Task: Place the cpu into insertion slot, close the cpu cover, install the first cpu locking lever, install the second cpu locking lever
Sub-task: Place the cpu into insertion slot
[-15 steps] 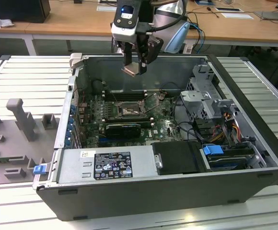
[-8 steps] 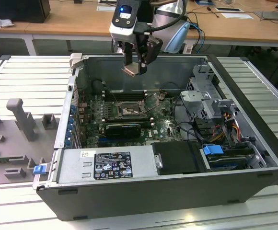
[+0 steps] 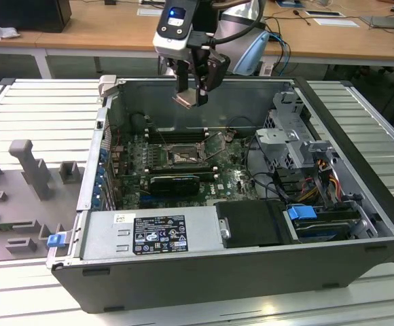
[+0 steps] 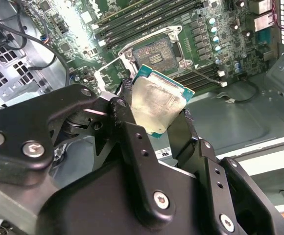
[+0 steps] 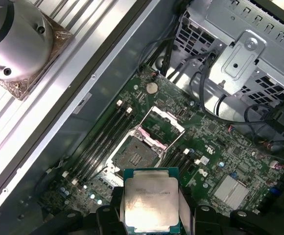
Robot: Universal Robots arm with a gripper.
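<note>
At the exterior view's left, grey plastic fixtures (image 3: 30,166) stand idle on the slatted table (image 3: 47,109), just beside an open computer case (image 3: 251,272) lying on its side. A boxy power supply (image 3: 149,234) fills the case's near corner.

Toward the centre, the arm's gripper (image 3: 192,100) hangs above the case, well clear of the green motherboard (image 3: 231,180). Its fingers (image 4: 127,127) are clamped on opposite edges of the cpu (image 3: 183,100), silvery top outward and the chip tilted rather than level. Both wrist views show the chip pinched at its sides.

Below it, the insertion slot (image 3: 183,157) sits between the long memory slots (image 3: 176,134) and a black expansion card (image 3: 175,182). In the first wrist view the dark pin field (image 5: 137,152) lies bare, with the cpu cover (image 5: 154,139) swung up and open beside it. The first step, placing the chip, appears to be in hand: the cpu is carried but not yet seated, and cover and levers are untouched.

Seating it would seem to call for levelling the chip, squaring its edges to the socket rim and lowering gently, since the pins look easy to damage.

At the exterior view's right, a metal drive cage (image 3: 289,136) and loose cables (image 3: 319,180) crowd the case's far end.
</note>
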